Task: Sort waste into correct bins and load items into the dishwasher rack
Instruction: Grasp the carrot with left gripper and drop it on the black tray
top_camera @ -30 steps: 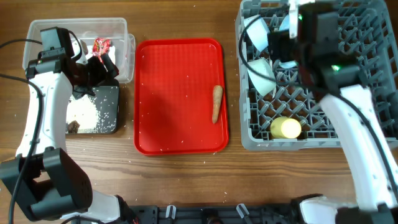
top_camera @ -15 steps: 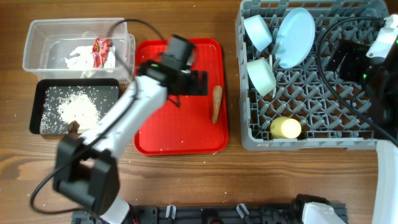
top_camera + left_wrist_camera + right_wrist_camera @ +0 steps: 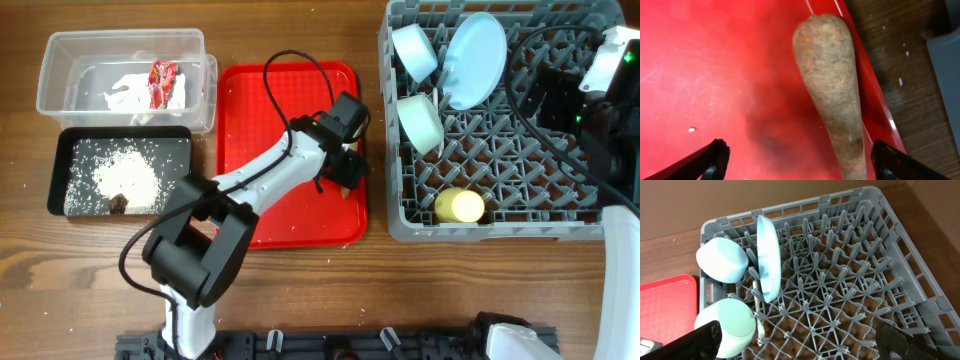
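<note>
The brown stick-shaped food piece (image 3: 832,85) lies on the red tray's right side. My left gripper (image 3: 800,165) is open just above it, with the stick between the fingers and nearer the right one. In the overhead view the left gripper (image 3: 345,165) covers most of the stick. My right gripper (image 3: 797,345) is open and empty above the dishwasher rack (image 3: 400,225). The rack holds the plate (image 3: 477,58), two bowls (image 3: 414,52) (image 3: 420,120) and the yellow cup (image 3: 460,206). The clear tub (image 3: 60,45) holds the red wrapper (image 3: 163,80) and white paper (image 3: 125,92).
The black tray (image 3: 58,170) holds rice crumbs (image 3: 125,178) and a dark lump (image 3: 117,204). The red serving tray (image 3: 260,210) lies between the bins and the rack, with scattered crumbs on it. The left arm's cable loops over the tray.
My left arm has swung from the bins across the red tray to the stick at its right side. My right arm has moved off the rack's middle to its right edge, uncovering the plate.
</note>
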Motion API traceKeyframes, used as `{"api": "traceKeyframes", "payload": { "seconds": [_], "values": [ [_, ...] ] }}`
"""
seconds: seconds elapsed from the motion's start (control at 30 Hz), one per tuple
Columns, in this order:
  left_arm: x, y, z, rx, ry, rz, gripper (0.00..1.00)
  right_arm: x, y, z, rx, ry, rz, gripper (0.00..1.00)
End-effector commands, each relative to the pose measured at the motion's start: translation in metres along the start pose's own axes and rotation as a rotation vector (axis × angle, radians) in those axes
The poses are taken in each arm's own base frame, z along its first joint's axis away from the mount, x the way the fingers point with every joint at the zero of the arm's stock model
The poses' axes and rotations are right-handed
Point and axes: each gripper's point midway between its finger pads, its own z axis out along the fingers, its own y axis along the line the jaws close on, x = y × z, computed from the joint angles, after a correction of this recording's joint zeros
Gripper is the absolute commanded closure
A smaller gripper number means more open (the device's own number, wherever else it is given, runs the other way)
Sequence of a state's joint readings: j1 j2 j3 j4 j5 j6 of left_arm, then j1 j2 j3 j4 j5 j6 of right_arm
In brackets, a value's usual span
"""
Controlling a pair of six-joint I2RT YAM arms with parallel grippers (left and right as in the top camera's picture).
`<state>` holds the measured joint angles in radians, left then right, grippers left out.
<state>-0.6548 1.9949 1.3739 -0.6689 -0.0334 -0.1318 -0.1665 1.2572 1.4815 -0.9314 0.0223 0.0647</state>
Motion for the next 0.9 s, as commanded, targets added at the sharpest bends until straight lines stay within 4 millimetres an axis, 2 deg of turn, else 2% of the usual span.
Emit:
{"api": "traceKeyframes", "payload": {
  "seconds": [0.0,0.1,0.17,0.2,0.37,0.5,0.67,0.7,0.73,0.77,0.8,0.87],
  "values": [
    [0.006,-0.004,0.016,0.023,0.038,0.023,0.11,0.0,0.002,0.002,-0.015,0.006,0.018,0.0],
    [0.01,-0.003,0.024,0.017,0.056,0.023,0.12,0.0,0.002,0.002,-0.015,0.007,0.018,0.0],
    [0.008,0.002,0.024,-0.006,0.047,0.017,0.22,0.0,0.002,0.002,-0.015,0.007,0.018,0.0],
    [0.006,0.007,0.024,-0.039,0.039,0.018,0.36,0.0,0.002,0.002,-0.015,0.007,0.018,0.0],
    [-0.016,0.007,0.024,-0.048,-0.053,0.014,0.57,0.0,0.002,0.002,-0.014,0.007,0.014,0.0],
    [-0.016,0.01,0.023,-0.066,-0.056,0.014,0.76,0.0,0.001,0.002,-0.01,0.004,0.014,0.0],
    [-0.013,0.013,0.023,-0.08,-0.041,0.015,0.82,-0.001,0.001,0.002,-0.01,0.002,0.014,0.0],
    [-0.012,0.018,0.023,-0.108,-0.039,0.015,0.89,-0.001,0.0,0.002,-0.005,0.001,0.014,0.0],
    [-0.011,0.023,0.02,-0.134,-0.037,0.016,0.92,-0.001,-0.002,0.002,0.007,0.0,0.015,0.0],
    [-0.01,0.027,0.016,-0.156,-0.033,0.016,0.91,-0.001,-0.002,0.002,0.008,0.001,0.014,0.0],
    [-0.01,0.031,0.006,-0.179,-0.039,0.016,0.84,-0.001,-0.002,0.002,0.008,0.002,0.015,0.0],
    [-0.016,0.037,-0.014,-0.212,-0.073,0.011,0.81,0.0,-0.002,0.002,0.007,0.003,0.016,0.0]
  ]
}}
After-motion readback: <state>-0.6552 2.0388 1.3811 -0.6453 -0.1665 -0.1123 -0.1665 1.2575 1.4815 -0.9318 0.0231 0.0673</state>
